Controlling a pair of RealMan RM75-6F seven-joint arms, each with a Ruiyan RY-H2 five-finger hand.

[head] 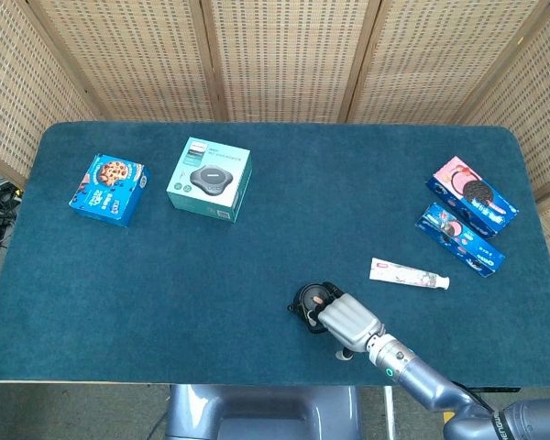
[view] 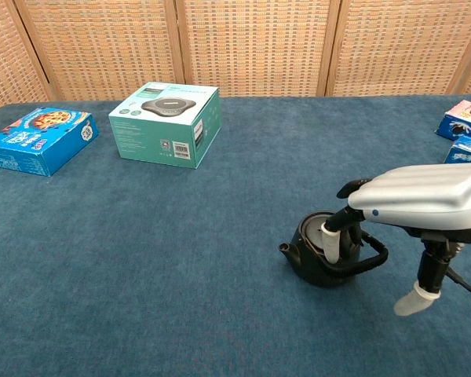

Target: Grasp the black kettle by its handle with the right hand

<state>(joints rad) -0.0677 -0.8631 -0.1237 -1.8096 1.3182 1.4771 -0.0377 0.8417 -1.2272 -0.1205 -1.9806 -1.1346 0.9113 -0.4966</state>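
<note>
The small black kettle stands near the table's front edge, spout pointing left, its looped handle on the right. My right hand hovers low over it, palm down. Its fingers hang down over the kettle's lid and body, close to the handle. The thumb points down on the right, apart from the handle, and nothing is gripped. The hand hides the lid's knob in the chest view. My left hand shows in neither view.
A teal box and a blue cookie box lie at the far left. A toothpaste tube lies right of the kettle. Two biscuit packs sit at the right edge.
</note>
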